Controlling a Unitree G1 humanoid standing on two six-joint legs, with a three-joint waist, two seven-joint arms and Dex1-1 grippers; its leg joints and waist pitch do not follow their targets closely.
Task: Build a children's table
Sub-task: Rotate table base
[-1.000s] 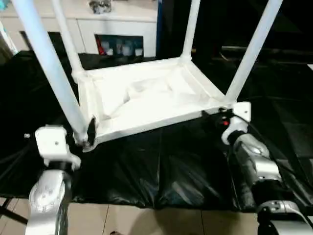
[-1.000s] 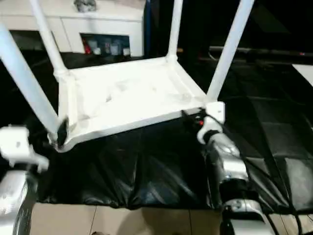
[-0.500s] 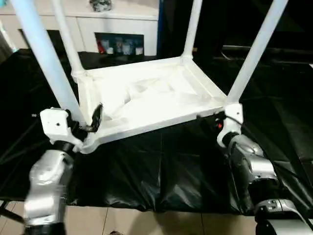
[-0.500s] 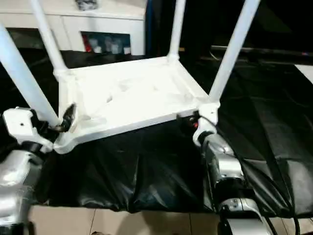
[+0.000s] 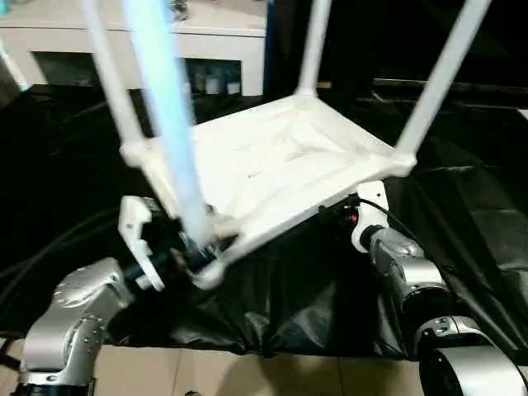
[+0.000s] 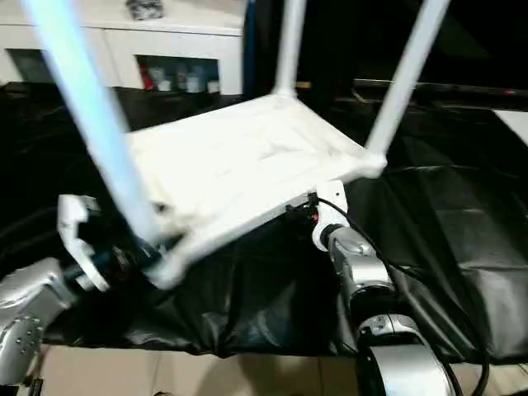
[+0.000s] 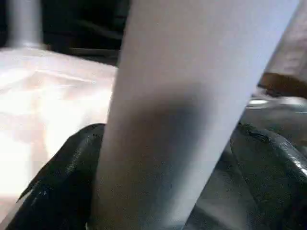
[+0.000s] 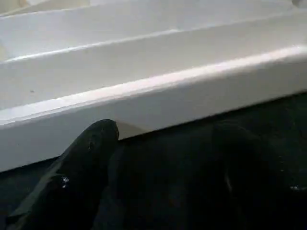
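The children's table stands upside down, its white ribbed tabletop tilted with the near left corner raised. Four white tube legs rise from the corner sockets. My left gripper is shut on the nearest leg just above its socket; in the left wrist view that leg sits between the two black fingers. My right gripper is at the tabletop's near right edge, under the rim. In the right wrist view its fingers stand apart below the white rim, holding nothing.
A black sheet covers the work surface under the table. A white cabinet with glass doors stands behind it. Pale floor tiles show along the near edge. A black cable runs along my right forearm.
My left gripper has shut on the nearest leg's base. The table has turned and tipped, its near left corner swinging right and towards me. My right gripper stays at the near right edge.
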